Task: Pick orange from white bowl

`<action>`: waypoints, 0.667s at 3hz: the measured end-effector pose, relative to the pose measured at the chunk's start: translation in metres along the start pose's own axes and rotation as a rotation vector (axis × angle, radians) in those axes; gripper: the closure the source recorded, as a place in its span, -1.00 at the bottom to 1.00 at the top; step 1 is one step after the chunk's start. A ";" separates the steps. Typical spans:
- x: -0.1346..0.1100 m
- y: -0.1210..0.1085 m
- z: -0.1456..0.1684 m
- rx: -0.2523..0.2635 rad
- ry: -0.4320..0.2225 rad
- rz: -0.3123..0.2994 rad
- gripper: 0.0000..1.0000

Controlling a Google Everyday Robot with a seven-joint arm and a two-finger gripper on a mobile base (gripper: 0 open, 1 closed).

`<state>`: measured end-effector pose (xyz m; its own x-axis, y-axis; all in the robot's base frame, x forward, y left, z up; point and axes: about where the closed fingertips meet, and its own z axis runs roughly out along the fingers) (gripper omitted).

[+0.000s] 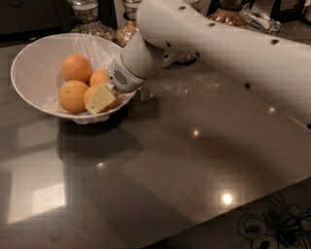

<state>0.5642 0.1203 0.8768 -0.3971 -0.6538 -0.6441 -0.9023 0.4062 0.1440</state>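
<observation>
The white bowl (pixel 34 63) sits at the table's back left, lined with crinkled clear film. Several oranges lie in it: one at the back (pixel 77 68), one at the front left (pixel 72 96) and one in the middle (pixel 99 77). My gripper (pixel 100 98) reaches into the bowl's right side from the white arm (pixel 204 44). Its cream-coloured tip lies against another orange (pixel 89 94) that is partly hidden behind it. I cannot tell whether that orange is held.
Glass jars (pixel 87 14) with contents stand behind the bowl along the back edge. The dark glossy table (pixel 170 160) stretches to the front and right. Cables (pixel 272 223) lie on the floor past the table's front right edge.
</observation>
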 end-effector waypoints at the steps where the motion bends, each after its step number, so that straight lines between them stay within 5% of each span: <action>1: 0.000 0.000 0.000 0.000 0.000 0.000 1.00; 2: -0.001 0.001 0.000 -0.002 0.000 -0.004 1.00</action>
<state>0.5632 0.1211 0.8778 -0.3940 -0.6554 -0.6444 -0.9042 0.4023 0.1436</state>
